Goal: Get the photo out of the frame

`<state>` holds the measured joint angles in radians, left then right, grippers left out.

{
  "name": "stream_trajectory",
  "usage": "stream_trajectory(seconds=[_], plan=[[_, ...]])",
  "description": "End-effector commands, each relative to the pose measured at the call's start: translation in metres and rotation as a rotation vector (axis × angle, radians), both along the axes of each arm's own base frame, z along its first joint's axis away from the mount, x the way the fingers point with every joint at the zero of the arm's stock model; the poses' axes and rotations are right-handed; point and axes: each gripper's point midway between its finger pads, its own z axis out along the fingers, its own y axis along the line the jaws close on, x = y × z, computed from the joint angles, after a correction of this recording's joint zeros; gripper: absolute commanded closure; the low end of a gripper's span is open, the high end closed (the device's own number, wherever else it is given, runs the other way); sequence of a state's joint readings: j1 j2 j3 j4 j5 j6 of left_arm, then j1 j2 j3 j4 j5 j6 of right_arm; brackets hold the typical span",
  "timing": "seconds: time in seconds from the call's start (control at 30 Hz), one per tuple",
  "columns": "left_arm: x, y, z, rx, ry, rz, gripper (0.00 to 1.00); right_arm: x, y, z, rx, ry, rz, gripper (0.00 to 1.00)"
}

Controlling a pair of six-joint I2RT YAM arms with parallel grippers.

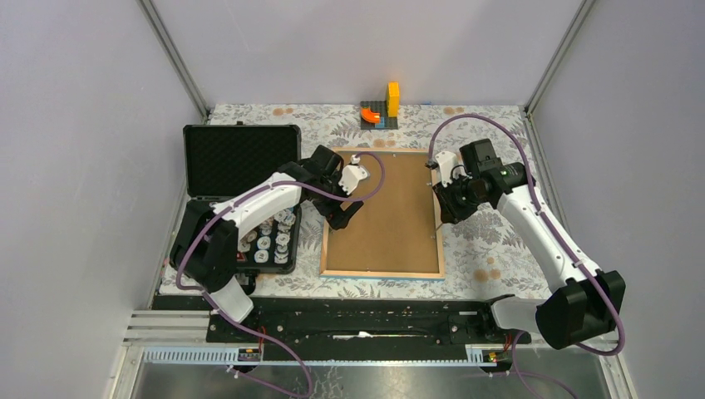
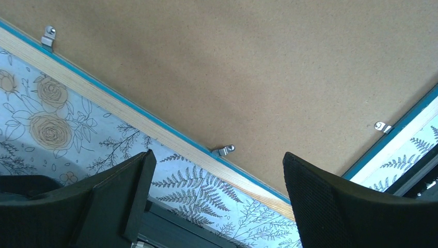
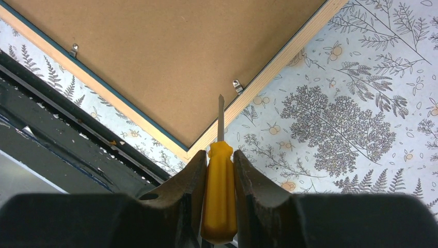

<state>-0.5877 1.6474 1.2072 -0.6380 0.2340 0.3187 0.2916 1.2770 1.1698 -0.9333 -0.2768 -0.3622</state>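
your right gripper [image 3: 219, 156] is clamped on the yellow handle of a screwdriver [image 3: 219, 199], one finger pressed against each side. the thin metal blade points away from the wrist, over the brown back of the frame [image 1: 384, 212]. its tip sits just beside a small metal clip [image 3: 237, 85] on the frame's right rim. you cannot tell from the pictures whether the tip touches the board.

your left gripper [image 2: 217, 160] is spread wide with nothing between its fingers. it hangs above the frame's left rim, where another clip [image 2: 223, 150] sticks out over the board. two more clips show in that wrist view, one further along the same rim and one on the neighbouring side.

the frame lies flat and back up in the middle of the counter, on a flowered cloth [image 1: 490, 241]. its long sides run from the far edge toward the near edge, and a pale wooden rim and a thin blue line border the board. the photo is hidden under the board.

a black case [image 1: 241, 158] stands open along the left edge of the counter. a yellow block [image 1: 392, 98] stands at the middle of the far edge.
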Motion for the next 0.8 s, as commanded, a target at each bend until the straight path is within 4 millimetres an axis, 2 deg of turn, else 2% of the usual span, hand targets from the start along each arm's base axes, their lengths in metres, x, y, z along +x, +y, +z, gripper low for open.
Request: stream_trajectory(seconds=[0.0, 0.77], plan=[[0.01, -0.005, 0.009, -0.017, -0.028, 0.002, 0.01, 0.006, -0.005, -0.001, -0.024, -0.021, -0.02, 1.0], [0.022, -0.002, -0.002, 0.012, -0.017, 0.051, 0.06, 0.028, 0.002, -0.016, -0.109, -0.044, -0.022, 1.0]])
